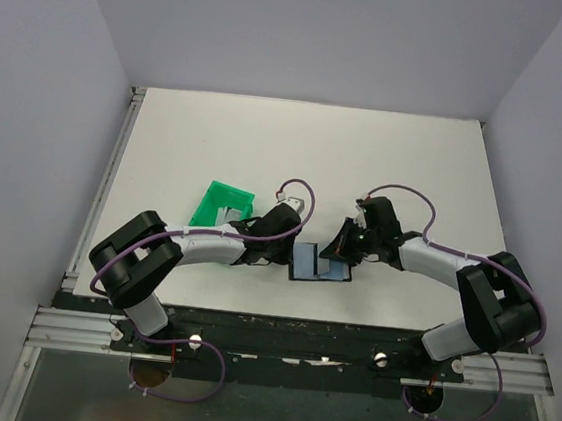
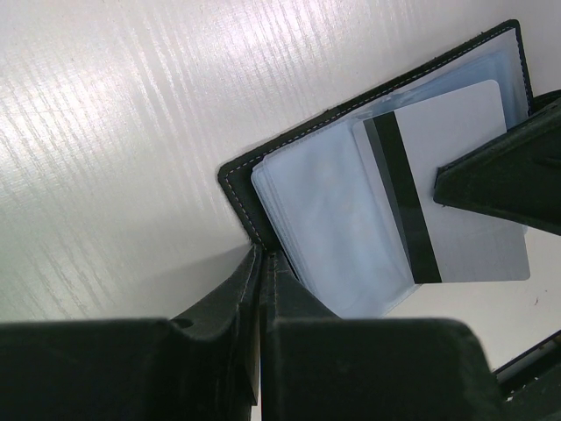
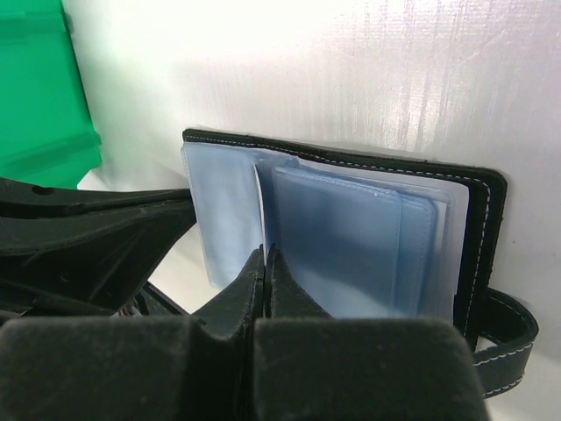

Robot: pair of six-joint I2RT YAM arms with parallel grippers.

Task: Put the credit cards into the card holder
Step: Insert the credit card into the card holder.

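The right claw [image 3: 263, 256] was pressed shut on a silvery-grey rectangular plastic card with a black stripe [image 2: 465, 158]. The card's edge was at the clear sleeves of the black stitched folding card holder [image 3: 486, 246], which lay open on the white worktop [image 1: 267, 149]. The left claw [image 2: 260, 261] was nearly closed, pinching the holder's edge. We judged that the card could snag on a sleeve lip or slip between sleeves, and that a hard push might drag the holder loose. We counted more than one card, one holder, one green plastic bin [image 1: 205, 213] and two claws.
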